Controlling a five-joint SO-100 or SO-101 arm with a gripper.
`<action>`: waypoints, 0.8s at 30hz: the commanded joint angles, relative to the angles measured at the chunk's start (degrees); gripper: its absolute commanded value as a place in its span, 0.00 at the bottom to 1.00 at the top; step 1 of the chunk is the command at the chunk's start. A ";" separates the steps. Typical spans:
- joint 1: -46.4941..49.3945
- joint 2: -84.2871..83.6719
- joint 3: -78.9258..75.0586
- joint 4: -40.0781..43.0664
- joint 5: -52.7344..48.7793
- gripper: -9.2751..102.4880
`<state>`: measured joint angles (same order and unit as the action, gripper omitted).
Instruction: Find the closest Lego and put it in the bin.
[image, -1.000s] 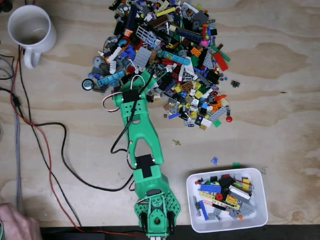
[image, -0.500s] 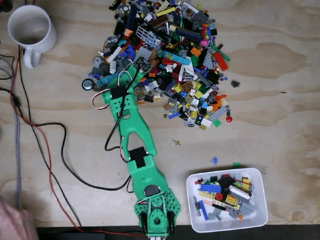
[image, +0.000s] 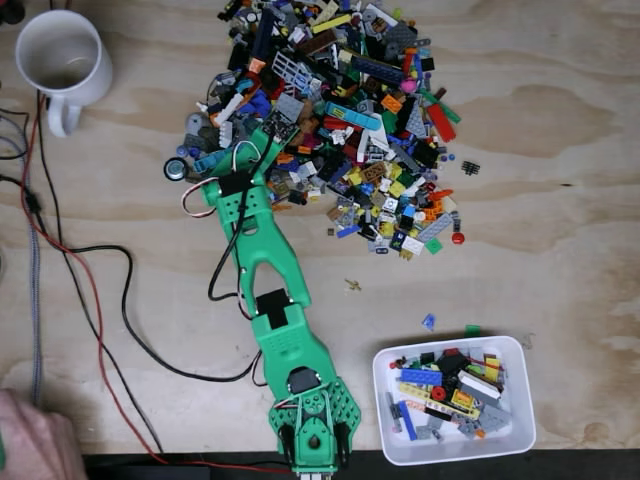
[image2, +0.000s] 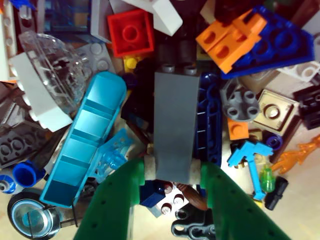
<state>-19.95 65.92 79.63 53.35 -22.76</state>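
Green fingers (image2: 117, 205) of the gripper (image2: 170, 172) are standing apart at the bottom of the wrist view, and a long grey sloped Lego piece (image2: 172, 125) is lying between them, its near end reaching the gap. Whether the pads are pressing its sides I cannot tell; they look to be just touching it or very close. To the left of that piece in the wrist view, a clear dome (image2: 52, 65) and a teal ribbed piece (image2: 82, 137) are lying tilted. To its right a dark blue beam (image2: 210, 120) is running alongside it, with a grey round plate (image2: 241, 105) and an orange plate (image2: 227, 37) farther right.

In the fixed view, a white mug (image: 62, 62) is standing at the upper left, with cables (image: 95, 290) trailing down the wooden table (image: 560, 200). The green arm (image: 275, 310) is stretching from its base at the bottom edge up and slightly left, its gripper (image: 268, 135) reaching into the lower left edge of the Lego pile (image: 340, 110). The bin (image: 452, 398) is sitting at the lower right, well apart from the gripper and just right of the arm's base, already holding assorted bricks.
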 joint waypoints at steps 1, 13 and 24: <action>0.44 0.26 -3.60 -0.88 -0.44 0.12; 2.29 9.05 -8.53 10.90 -4.13 0.12; 27.60 41.22 -3.08 35.33 -16.52 0.13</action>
<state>-5.01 91.58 76.03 84.20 -34.63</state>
